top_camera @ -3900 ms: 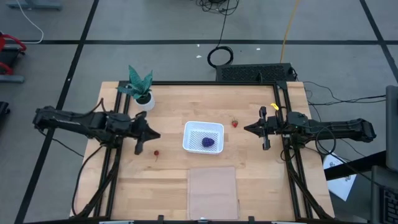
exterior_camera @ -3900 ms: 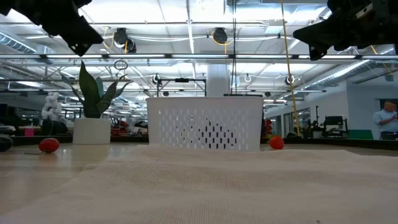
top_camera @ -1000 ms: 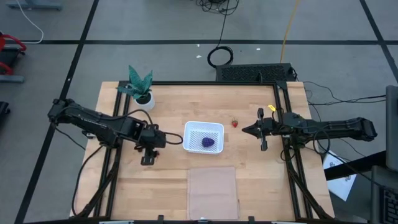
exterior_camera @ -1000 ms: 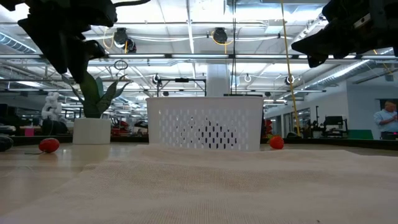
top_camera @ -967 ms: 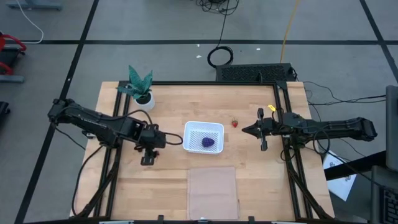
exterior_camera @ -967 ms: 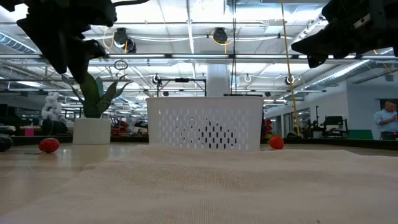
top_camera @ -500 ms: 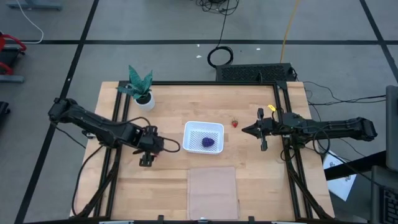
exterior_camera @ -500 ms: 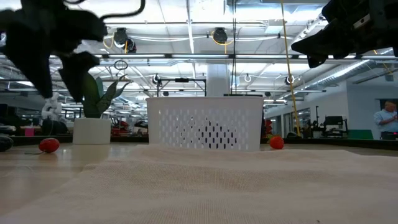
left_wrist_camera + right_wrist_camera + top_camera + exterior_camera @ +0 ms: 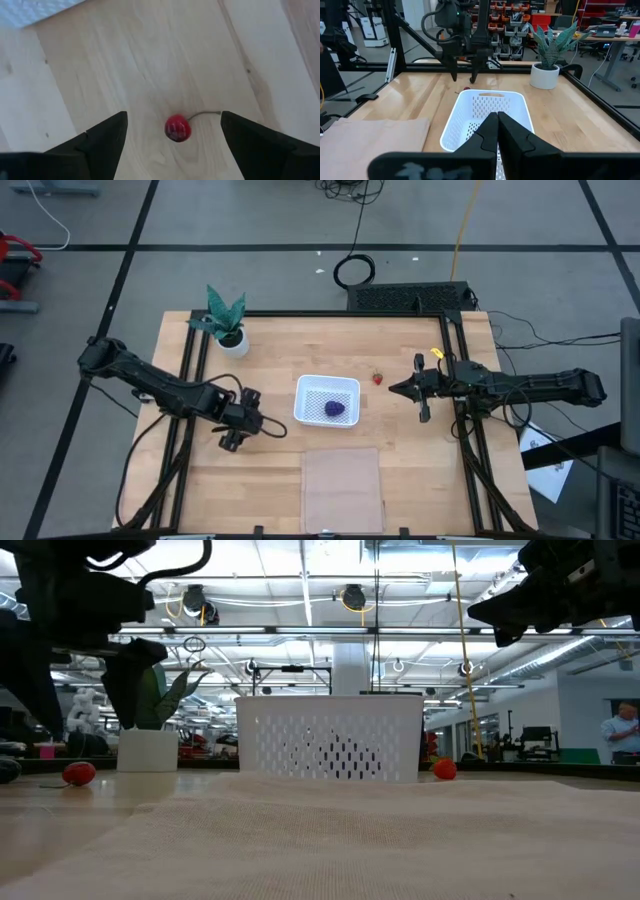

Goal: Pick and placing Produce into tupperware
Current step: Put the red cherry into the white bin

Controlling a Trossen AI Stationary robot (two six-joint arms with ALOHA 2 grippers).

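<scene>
Two jaws of the left gripper [image 9: 172, 145], having spread wide over the last second, are now straddling the red cherry [image 9: 178, 128] on the table left of the tupperware [image 9: 327, 401]. That is setting up a grasp, while the right gripper [image 9: 404, 388] is waiting with jaws pressed together beyond the container's other side.

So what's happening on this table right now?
The left gripper, open, is poised over a small red cherry lying on the wood, left of the white tupperware. A purple cluster already sits inside that container. Another small red fruit lies on the table to its right. The right gripper waits shut near it, holding nothing.
</scene>
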